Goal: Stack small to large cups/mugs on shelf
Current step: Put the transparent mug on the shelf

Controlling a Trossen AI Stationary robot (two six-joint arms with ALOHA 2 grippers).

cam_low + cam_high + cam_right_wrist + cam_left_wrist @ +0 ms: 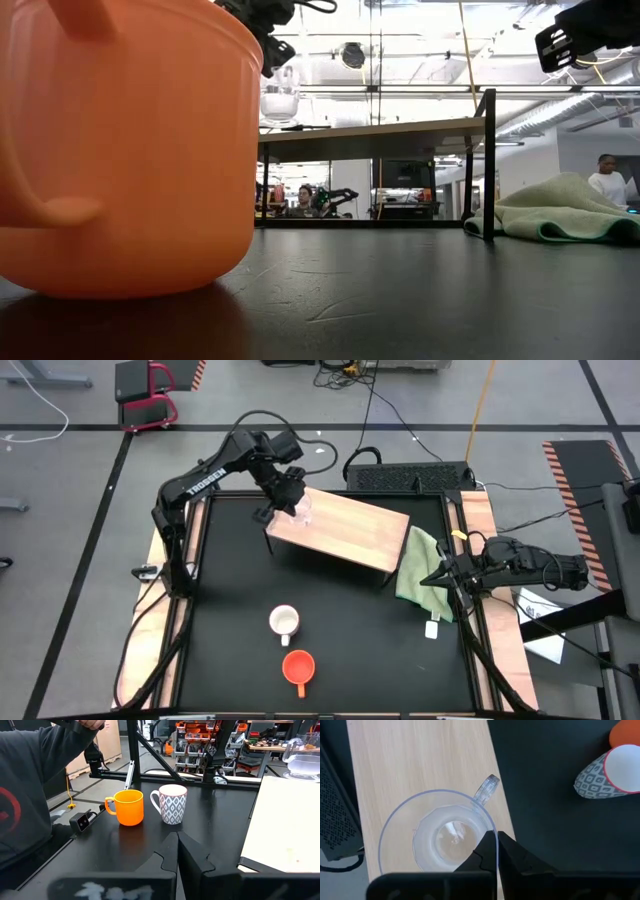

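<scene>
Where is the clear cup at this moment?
In the high view the clear cup is at the shelf's far left corner, its rim pinched by the left tool, away from the white mug and orange mug.

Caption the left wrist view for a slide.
Left end effector shut on the clear cup's rim over the wooden shelf; patterned mug waits on the table.

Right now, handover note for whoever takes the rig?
Left tool: shut on the clear cup rim, cup held at the shelf's far-left corner; whether it rests on the board, cannot tell.
Right tool: shut, empty, waiting at the table's right edge by the green cloth.
Patterned mug and orange mug on the table, untouched.
Left: set the clear cup, then stack both mugs.
</scene>
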